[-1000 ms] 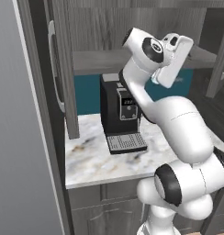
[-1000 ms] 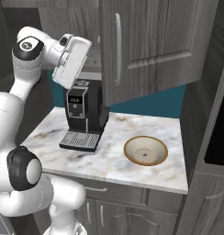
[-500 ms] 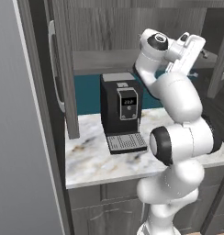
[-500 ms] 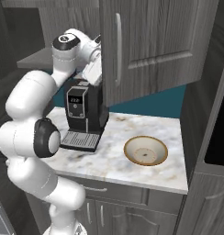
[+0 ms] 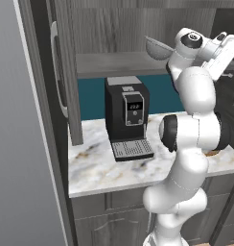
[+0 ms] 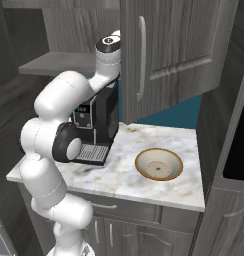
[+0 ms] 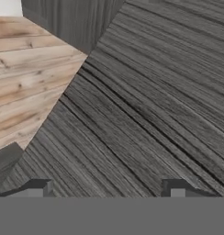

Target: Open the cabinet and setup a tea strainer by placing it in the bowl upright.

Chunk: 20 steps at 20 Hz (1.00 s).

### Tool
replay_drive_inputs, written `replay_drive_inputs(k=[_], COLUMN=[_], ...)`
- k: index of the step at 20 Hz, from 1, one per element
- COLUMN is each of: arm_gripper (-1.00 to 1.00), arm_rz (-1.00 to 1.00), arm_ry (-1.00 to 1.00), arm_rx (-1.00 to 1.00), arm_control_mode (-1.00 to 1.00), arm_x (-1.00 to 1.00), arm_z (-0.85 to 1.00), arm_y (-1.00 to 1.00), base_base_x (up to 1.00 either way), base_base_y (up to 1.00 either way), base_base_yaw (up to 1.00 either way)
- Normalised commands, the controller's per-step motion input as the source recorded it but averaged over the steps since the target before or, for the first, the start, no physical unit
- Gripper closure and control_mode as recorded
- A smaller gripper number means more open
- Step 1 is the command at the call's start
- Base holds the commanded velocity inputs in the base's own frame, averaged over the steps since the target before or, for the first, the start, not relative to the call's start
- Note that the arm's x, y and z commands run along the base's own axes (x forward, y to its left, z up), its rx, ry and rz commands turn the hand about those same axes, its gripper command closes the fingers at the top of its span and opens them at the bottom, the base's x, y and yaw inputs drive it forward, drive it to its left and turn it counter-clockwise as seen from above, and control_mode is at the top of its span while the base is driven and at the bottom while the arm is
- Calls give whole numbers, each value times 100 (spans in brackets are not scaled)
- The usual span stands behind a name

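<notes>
Well, from the left base view the cabinet (image 5: 66, 81) stood open, its left door swung out edge-on with a long silver bar handle (image 5: 55, 72) down its face, and the inner shelf (image 5: 119, 63) lay bare to the eye. On that shelf, near its middle, sat the tea strainer (image 5: 158, 48), a grey mesh half-dome tilted slightly with its rim up and its round bottom down; its handle was hidden behind the arm's upper joint. The right base view gave none of that: there the right cabinet door (image 6: 164, 55) covered the spot, and the arm's last links vanished behind its edge. What that view did offer was the bowl (image 6: 159, 164), wide and shallow, tan with a brown rim and a pale speckled inside, resting on the marble counter (image 6: 119, 175) to the right of the black coffee machine (image 6: 96, 127), well apart from the strainer up above. In the left base view the bowl was almost wholly hidden by the arm. The hand view looked close on dark grey wood grain, with a lighter tan wooden surface at upper left; the gripper (image 7: 107, 193) showed its two dark fingertips (image 7: 38, 188) set wide apart with nothing between them. In the left base view the white hand reached up right of the strainer, its fingers cut off from sight.
</notes>
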Motion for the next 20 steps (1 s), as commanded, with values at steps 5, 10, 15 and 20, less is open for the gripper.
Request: replay_drive_inputs(k=[5,10,15,20], arm_gripper=[-100,-100,-100,-100], arm_rz=[0,9,15,14], arm_ry=[0,0,-1,-2], arm_rx=[9,8,6,2], arm_control_mode=[-100,-100,-100,-100], arm_x=[-10,1,3,1], arm_z=[0,-7,-5,-2], arm_y=[-100,-97,-56,30], base_base_x=[0,0,0,0], base_base_y=[0,0,0,0], base_base_yaw=[0,0,0,0])
